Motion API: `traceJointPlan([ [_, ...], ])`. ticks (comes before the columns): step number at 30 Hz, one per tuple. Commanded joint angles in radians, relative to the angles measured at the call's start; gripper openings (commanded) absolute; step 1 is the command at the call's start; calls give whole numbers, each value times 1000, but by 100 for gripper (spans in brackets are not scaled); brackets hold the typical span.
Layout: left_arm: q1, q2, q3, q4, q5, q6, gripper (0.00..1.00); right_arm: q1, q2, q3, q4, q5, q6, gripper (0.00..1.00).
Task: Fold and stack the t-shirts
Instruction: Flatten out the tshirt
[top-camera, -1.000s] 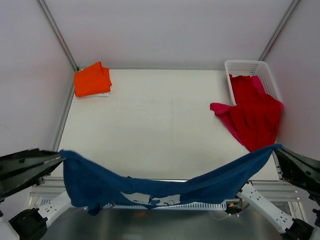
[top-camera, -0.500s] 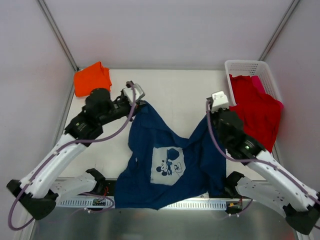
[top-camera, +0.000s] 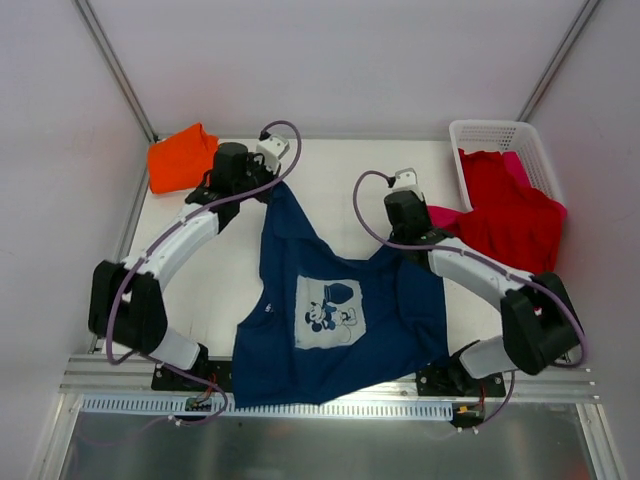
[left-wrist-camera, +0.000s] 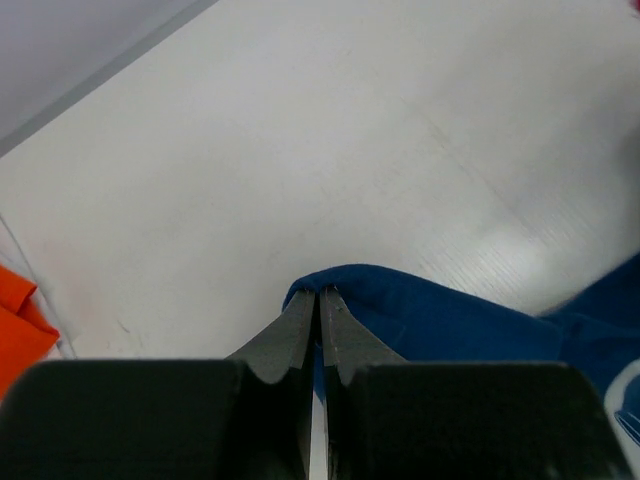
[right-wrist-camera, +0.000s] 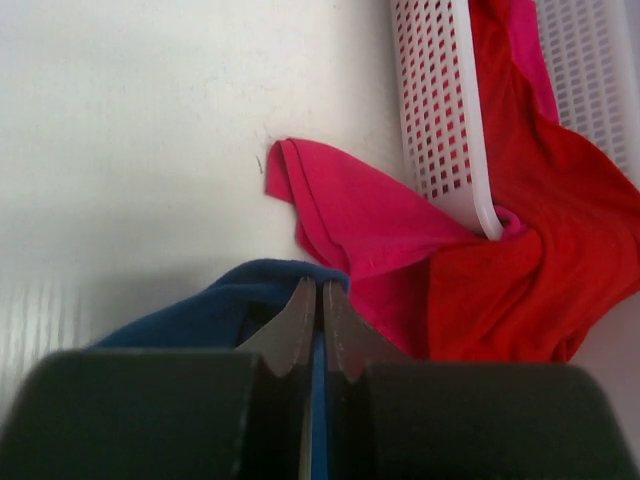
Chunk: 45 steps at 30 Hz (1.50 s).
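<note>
The navy t-shirt (top-camera: 335, 310) lies spread on the table, mouse print (top-camera: 329, 311) face up, its near hem over the front edge. My left gripper (top-camera: 268, 188) is shut on its far left corner; in the left wrist view the fingertips (left-wrist-camera: 320, 292) pinch navy cloth (left-wrist-camera: 450, 315). My right gripper (top-camera: 408, 238) is shut on its far right corner; in the right wrist view (right-wrist-camera: 321, 285) blue cloth (right-wrist-camera: 200, 315) is between the jaws. The folded orange t-shirt (top-camera: 183, 159) sits at the far left. The red t-shirt (top-camera: 512, 222) and the pink one (top-camera: 447, 222) hang out of the basket.
The white lattice basket (top-camera: 492, 132) stands at the far right corner; its wall shows in the right wrist view (right-wrist-camera: 440, 100). Pink cloth (right-wrist-camera: 350, 215) lies just beyond the right fingertips. Enclosure walls ring the table (top-camera: 330, 180).
Both arms swung from the near edge out over the table, carrying the navy shirt forward and laying it down print up. In the last half second they reached farther back and stretched it.
</note>
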<state>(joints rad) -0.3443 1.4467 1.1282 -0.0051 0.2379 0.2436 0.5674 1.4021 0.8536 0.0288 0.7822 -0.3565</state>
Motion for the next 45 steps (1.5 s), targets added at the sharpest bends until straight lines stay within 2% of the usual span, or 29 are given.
traceJointPlan([
  [1, 16, 133, 116, 100, -22, 17, 0, -17, 143, 114, 108, 72, -70, 0],
  [6, 50, 367, 301, 116, -18, 11, 0, -50, 311, 240, 154, 59, -128, 1],
  [11, 100, 518, 441, 111, -3, 14, 0, -103, 472, 367, 158, 74, -209, 0],
  [20, 182, 756, 678, 62, -5, 68, 0, -196, 603, 528, 160, 81, -280, 0],
  [36, 255, 997, 946, 27, -106, 151, 2, -261, 779, 693, 174, 155, -334, 1],
  [43, 298, 1078, 1073, 36, -152, 158, 5, -268, 886, 814, 290, 230, -456, 1],
  [45, 321, 1087, 1085, 47, -135, 135, 9, -271, 913, 832, 322, 204, -513, 15],
])
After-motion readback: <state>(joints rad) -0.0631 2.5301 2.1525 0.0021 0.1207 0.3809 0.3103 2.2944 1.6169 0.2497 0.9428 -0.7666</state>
